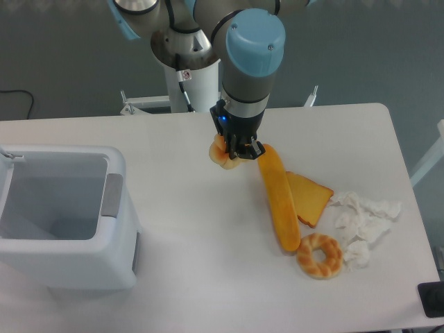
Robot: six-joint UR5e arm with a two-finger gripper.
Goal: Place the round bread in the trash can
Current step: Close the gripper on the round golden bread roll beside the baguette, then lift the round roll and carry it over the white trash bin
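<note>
- White counter (pixel 208 277) fills your view, with grey floor behind it.
- Your tool (pixel 234 154) points down near the counter's middle, its dark fingers clenched around the round bread (pixel 220 154).
- That bread shows pale yellow and orange at the fingers' left side; it is held clear of the counter.
- You have the trash can (pixel 118 229) at the left edge, well apart from the bread.
- Just right of the tool lies a long baguette (pixel 279 205), overlapping a toast slice (pixel 312 198).
- A ring bread (pixel 320 256) sits at the baguette's lower end, beside crumpled tissue (pixel 364 222).
</note>
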